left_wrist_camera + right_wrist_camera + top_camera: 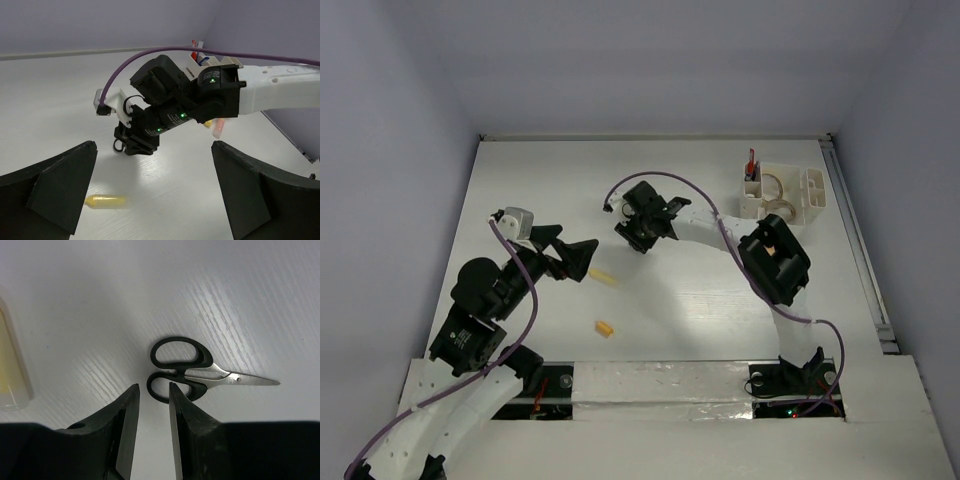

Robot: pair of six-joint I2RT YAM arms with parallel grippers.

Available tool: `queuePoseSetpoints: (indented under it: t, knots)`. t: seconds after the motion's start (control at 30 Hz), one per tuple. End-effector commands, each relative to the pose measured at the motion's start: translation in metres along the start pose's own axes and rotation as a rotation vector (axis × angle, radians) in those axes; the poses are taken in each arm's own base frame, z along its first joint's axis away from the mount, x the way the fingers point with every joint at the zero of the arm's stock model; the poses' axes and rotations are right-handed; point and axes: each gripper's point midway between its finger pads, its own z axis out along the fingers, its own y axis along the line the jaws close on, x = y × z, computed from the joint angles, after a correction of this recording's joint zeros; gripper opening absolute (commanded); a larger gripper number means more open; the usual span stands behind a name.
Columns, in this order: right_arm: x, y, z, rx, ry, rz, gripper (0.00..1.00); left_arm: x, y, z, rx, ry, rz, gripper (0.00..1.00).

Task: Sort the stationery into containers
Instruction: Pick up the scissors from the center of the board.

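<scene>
I find the organiser [812,192] part-filled: tape [775,186] and a red pen [751,160] inside. Scissors [200,372] lie on the surface [75,300], right claw [154,400] narrowly apart, empty, beside their handles. Left claw [152,170] wide apart; a yellow tube and an orange block lie loose.

The right arm [775,262] slants from its near-right base to mid-table and bars the straight way from the left side to the organiser [812,192] in the far right corner, while bare table [550,170] along the far edge leaves room behind it. The left gripper [582,258], fingers wide apart, has the right gripper [642,225] close on its far right, a yellow tube [603,276] just beside it and an orange block [604,328] nearer. The scissors [200,372] lie flat, handle loops just beyond the right gripper's narrowly parted fingertips [131,400].
</scene>
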Motion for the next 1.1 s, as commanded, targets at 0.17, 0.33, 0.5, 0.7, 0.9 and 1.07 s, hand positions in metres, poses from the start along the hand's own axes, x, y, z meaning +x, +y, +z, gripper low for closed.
queuePoseSetpoints:
  t: [0.17,0.33,0.5,0.7,0.9,1.07]
  knots:
    - [0.004,0.002,0.013,0.006,0.033,-0.006,0.36,-0.011,-0.003,0.001,0.016,-0.051,0.013,0.99]
    - [0.013,-0.001,0.020,0.007,0.051,0.020,0.34,-0.012,-0.003,0.000,0.017,-0.054,0.013,0.99]
    - [0.019,0.002,0.029,-0.045,0.045,0.057,0.23,-0.012,-0.003,0.000,0.016,-0.054,0.013,0.99]
    - [0.010,0.014,0.028,-0.136,0.007,0.081,0.00,-0.013,-0.003,-0.002,0.015,-0.061,0.012,0.99]
    - [-0.034,0.019,-0.001,-0.211,-0.193,0.116,0.00,-0.016,-0.002,-0.005,0.009,-0.076,0.012,0.99]
    - [-0.114,0.013,-0.092,-0.279,-0.576,0.192,0.00,-0.017,-0.001,-0.005,0.004,-0.081,0.012,0.99]
